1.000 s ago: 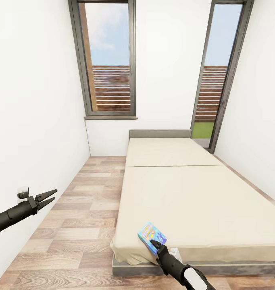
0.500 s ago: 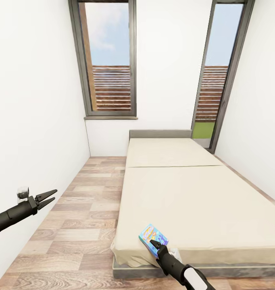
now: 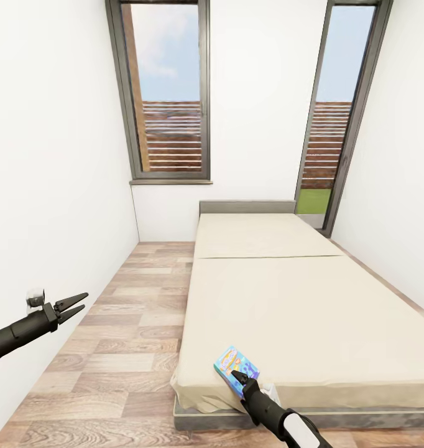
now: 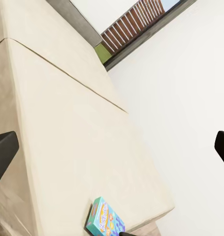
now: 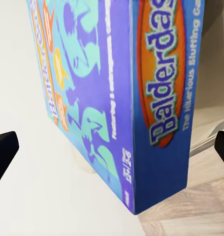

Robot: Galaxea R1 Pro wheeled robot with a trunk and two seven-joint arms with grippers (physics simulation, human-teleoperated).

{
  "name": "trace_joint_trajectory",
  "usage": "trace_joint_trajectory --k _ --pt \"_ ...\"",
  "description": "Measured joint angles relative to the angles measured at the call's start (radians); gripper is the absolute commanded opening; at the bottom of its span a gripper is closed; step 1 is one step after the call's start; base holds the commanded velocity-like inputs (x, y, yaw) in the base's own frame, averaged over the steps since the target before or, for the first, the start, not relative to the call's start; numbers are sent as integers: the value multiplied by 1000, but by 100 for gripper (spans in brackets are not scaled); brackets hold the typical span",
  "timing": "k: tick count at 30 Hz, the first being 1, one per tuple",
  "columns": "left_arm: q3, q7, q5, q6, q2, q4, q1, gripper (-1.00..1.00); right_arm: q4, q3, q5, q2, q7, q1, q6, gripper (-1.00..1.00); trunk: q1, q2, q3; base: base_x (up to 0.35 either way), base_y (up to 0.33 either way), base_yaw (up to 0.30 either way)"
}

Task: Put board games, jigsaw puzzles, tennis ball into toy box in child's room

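The light-blue Balderdash board game (image 3: pixel 235 368) lies at the near corner of the beige bed (image 3: pixel 311 311). The right gripper (image 3: pixel 239 377) sits at its edge, fingers spread wide around it without closing. The left gripper (image 3: pixel 75 302) hovers over the plank floor (image 3: pixel 125 336), fingers parted, holding nothing.

This is a bedroom in a home. A long low bed with a beige mattress and grey headboard (image 3: pixel 280 292) fills the right side, its head against the far white wall. Wood-plank flooring (image 3: pixel 131 330) runs along the left. Two tall dark-framed windows (image 3: pixel 168 93) at the far end look onto sky and slatted fencing.
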Motion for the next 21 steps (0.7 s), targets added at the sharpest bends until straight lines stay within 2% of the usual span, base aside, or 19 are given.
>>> trace_joint_trajectory --k 21 --pt "0 0 1 0 0 0 0 100 0 0 0 2 0 0 0 100 0 0 0 0 -49 0"
